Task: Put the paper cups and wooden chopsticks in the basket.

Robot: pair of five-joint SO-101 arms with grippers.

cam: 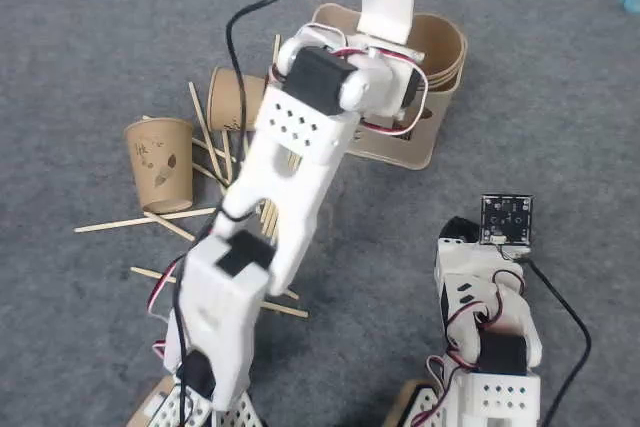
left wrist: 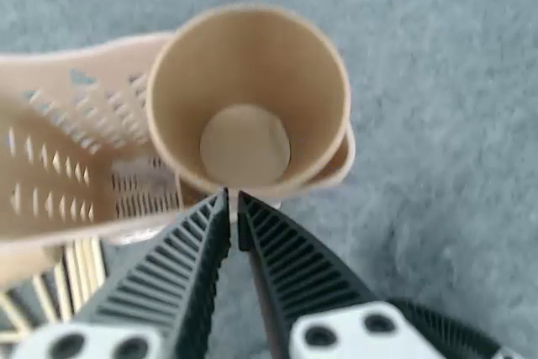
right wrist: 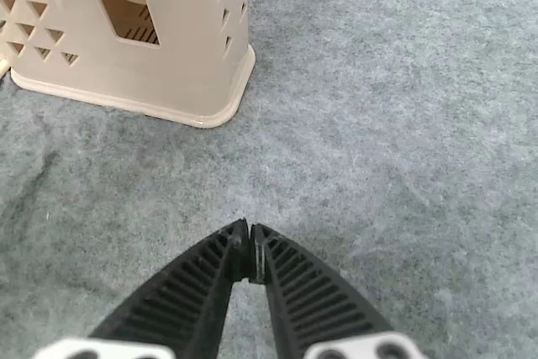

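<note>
Paper cup (left wrist: 245,142), tan, empty, sitting in basket (left wrist: 59,166); I'm seeing left gripper (left wrist: 231,203) shut and empty beside its rim, right gripper (right wrist: 250,245) fingers pressing together.

Bare carpet (right wrist: 403,124) lies open beside the basket (right wrist: 168,65). The left arm (cam: 290,177) stretches over the scattered chopsticks (cam: 150,219), blocking them from above. A paper cup (left wrist: 248,98) fills the basket's end.

My left arm (cam: 300,162) is covering most of the basket (cam: 418,150), half of the lying cup (cam: 225,97) and the middle of the chopsticks (cam: 140,220). My left gripper (left wrist: 233,201) is hiding the near wall of the paper cup (left wrist: 248,81) in the basket; the basket is running off my right wrist view's edge.
</note>
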